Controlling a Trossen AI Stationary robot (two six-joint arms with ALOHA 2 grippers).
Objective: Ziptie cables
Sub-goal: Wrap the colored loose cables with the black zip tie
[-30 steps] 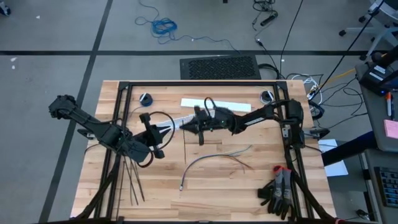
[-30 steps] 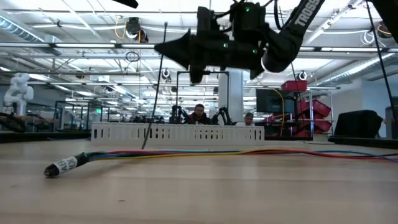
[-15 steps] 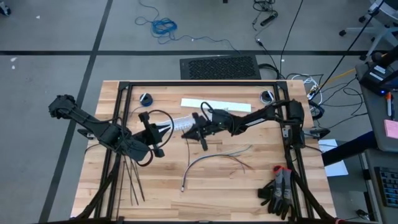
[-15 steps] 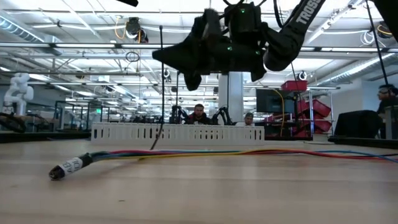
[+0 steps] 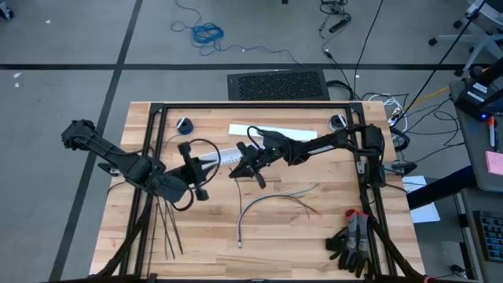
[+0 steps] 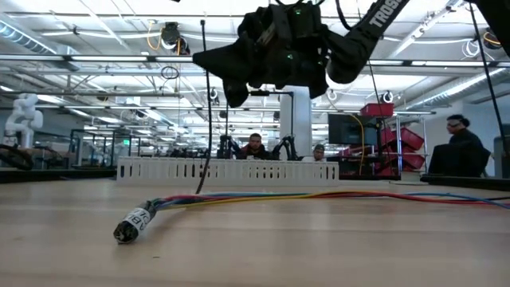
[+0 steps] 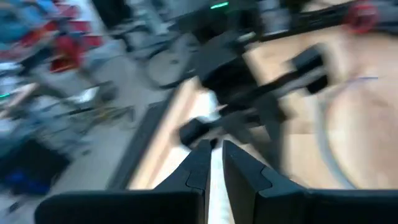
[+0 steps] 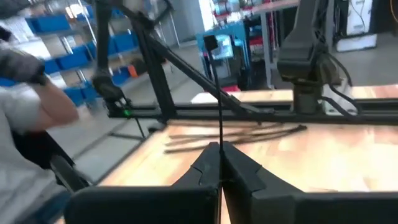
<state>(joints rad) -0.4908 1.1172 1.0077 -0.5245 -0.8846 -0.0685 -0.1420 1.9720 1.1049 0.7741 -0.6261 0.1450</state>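
Right pincer [image 8: 220, 163], closed on a thin black plastic ziptie [image 8: 220, 118], hovers beyond the grey-and-yellow wire bundle [image 5: 271, 203]; left pincer [image 7: 214, 163] nearly closed on a white strip.

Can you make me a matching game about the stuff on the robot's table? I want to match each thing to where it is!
Things:
1. cables
2. spare zipties
3. gloves
4. right gripper

Places or states:
A. lying in a bunch at the left side of the table
B. up in the air, pinching one thin black ziptie
C. lying curved in the middle of the table
D. in a heap at the right corner

Pairs: 1-C, 2-A, 3-D, 4-B
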